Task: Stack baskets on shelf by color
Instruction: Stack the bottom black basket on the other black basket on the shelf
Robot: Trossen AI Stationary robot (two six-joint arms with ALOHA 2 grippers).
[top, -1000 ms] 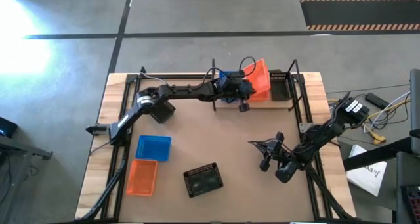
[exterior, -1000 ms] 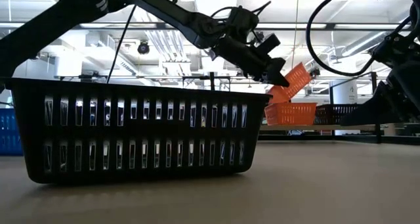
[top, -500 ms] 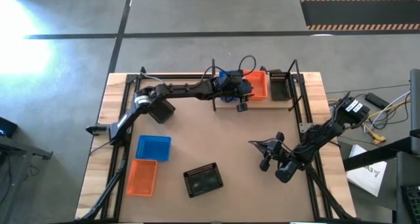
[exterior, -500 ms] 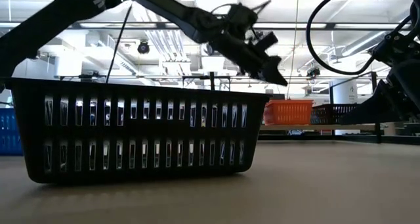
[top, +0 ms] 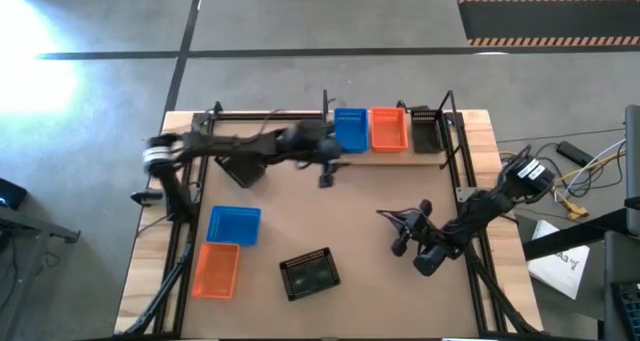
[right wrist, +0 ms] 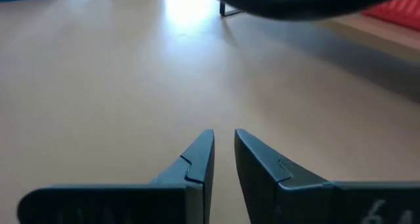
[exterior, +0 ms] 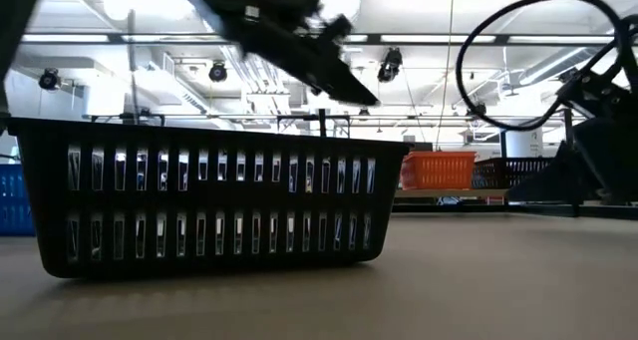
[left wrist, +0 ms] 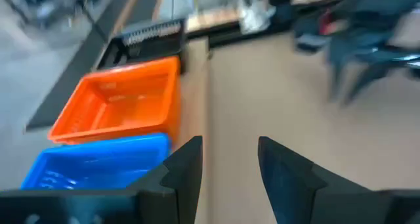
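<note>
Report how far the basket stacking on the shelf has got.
Done: blue, orange and black mesh plastic baskets sit side by side on the light wooden shelf. In hand: nothing; the left gripper is open near the shelf, the right gripper hangs empty. Left: a blue basket, an orange one and a black one on the table.

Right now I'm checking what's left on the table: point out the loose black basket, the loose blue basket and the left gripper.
loose black basket (top: 309,275), high view, its floor.
loose blue basket (top: 234,225), high view, its floor.
left gripper (left wrist: 230,159), left wrist view, the gap between its fingertips.
</note>
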